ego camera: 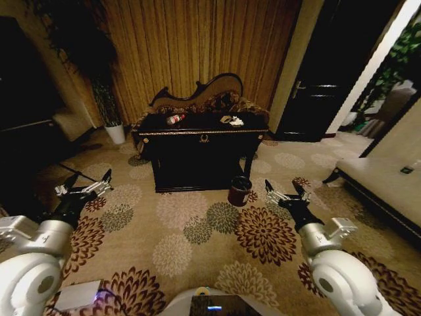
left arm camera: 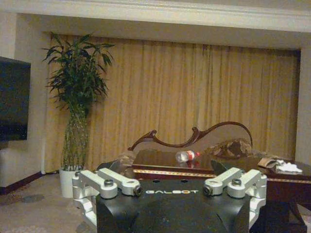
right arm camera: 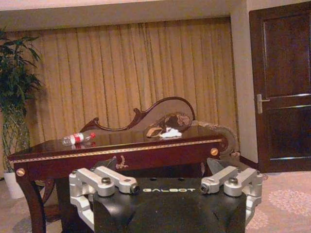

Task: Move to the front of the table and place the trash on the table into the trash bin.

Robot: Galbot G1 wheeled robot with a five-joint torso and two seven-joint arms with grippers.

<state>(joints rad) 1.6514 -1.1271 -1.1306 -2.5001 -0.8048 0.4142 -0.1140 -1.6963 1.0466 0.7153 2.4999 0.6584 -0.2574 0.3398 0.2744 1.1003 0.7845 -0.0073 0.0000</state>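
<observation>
Two hands hover high over the patterned carpet, short of the desk.

Nearest, the left hand [ego camera: 85, 186] and the right hand [ego camera: 284, 193] both hang released, fingers spread and grasping nothing. Just beyond the right hand, slightly toward the left one, the trash bin [ego camera: 240, 190] stands on the floor at the desk's front corner. Farther on, the desk [ego camera: 197, 133] carries the trash: the bottle [ego camera: 175, 119] lies on its side toward the left hand's side, the tan paper [ego camera: 226, 119] and white wad [ego camera: 237, 122] touching each other toward the right hand's side. Behind the desk stands a carved-back sofa [ego camera: 210, 89].
</observation>
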